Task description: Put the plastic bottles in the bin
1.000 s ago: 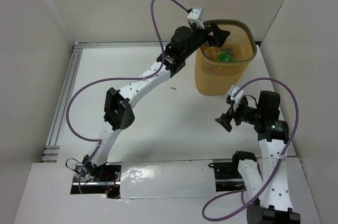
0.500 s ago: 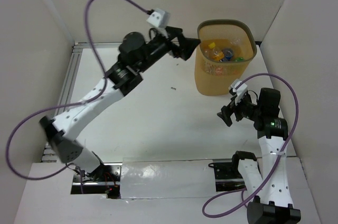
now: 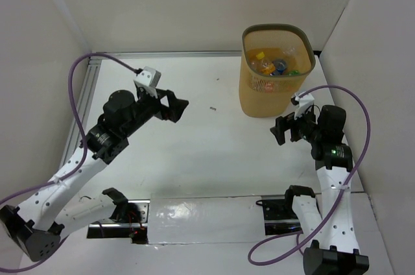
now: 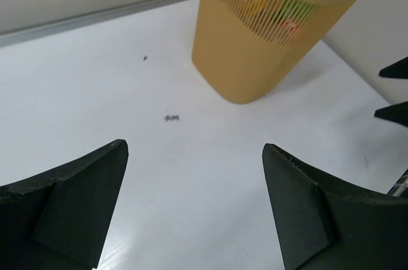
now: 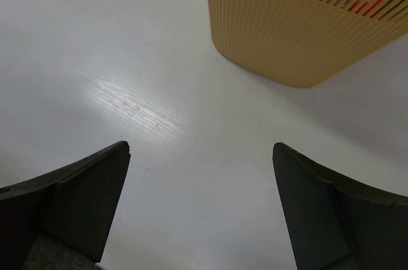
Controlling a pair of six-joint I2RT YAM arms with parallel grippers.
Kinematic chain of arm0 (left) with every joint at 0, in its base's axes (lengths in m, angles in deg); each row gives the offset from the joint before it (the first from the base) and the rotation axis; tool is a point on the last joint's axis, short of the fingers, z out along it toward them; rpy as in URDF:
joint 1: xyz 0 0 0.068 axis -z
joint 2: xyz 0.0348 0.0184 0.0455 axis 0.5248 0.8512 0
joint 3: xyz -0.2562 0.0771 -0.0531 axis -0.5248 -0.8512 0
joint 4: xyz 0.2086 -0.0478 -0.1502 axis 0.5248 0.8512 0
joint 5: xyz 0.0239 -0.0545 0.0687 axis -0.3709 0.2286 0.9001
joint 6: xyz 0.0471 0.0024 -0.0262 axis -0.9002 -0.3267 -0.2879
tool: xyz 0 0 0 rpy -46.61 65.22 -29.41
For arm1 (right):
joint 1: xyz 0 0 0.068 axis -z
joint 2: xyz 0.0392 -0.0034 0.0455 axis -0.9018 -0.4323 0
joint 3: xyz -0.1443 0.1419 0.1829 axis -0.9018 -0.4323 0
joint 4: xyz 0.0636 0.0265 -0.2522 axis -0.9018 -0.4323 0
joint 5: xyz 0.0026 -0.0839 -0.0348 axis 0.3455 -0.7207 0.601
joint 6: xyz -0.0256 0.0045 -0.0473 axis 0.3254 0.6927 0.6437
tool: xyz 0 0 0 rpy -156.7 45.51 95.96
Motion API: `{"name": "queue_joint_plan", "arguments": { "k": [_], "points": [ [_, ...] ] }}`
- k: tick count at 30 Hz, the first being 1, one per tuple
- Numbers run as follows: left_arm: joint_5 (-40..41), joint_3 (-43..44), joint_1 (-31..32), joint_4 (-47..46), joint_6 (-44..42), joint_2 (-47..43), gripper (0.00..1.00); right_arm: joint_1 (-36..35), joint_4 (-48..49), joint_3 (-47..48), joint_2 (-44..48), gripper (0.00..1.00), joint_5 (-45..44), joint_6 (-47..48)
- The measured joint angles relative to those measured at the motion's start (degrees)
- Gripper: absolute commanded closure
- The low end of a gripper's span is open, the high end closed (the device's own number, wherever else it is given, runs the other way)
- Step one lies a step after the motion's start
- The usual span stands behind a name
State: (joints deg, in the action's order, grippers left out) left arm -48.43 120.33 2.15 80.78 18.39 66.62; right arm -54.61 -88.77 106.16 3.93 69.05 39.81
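The orange-tan bin (image 3: 249, 90) stands at the back right of the table, and several plastic bottles (image 3: 275, 65) lie inside it, with yellow, blue and green showing. In the left wrist view the bin (image 4: 236, 60) is ahead and to the right, colours showing through its slatted wall. The right wrist view has the bin (image 5: 293, 34) close ahead. My left gripper (image 3: 176, 107) hangs open over the left-middle of the table, well left of the bin, with nothing between its fingers. My right gripper (image 3: 280, 130) is open and empty just in front of the bin.
White walls close in the table on the left, back and right. A metal rail (image 3: 81, 113) runs along the left edge. A small dark speck (image 3: 212, 108) lies on the table left of the bin.
My left arm has pulled back from the bin's mouth, moving left and toward the near side, open throughout. The green bottle is now less visible in the bin. My right gripper moved slightly.
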Motion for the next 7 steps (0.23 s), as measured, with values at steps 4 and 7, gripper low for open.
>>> {"name": "queue_joint_plan", "arguments": {
  "k": [4,7],
  "points": [
    [-0.02,-4.33,-2.14,3.56,1.31,-5.51,0.01,0.00,1.84,-1.16,0.55,0.00,-1.57,-2.71],
    [-0.31,-5.90,-3.37,4.68,1.88,-8.72,0.01,0.00,2.95,-2.16,0.92,0.00,-2.99,-4.55]
  ]
}}
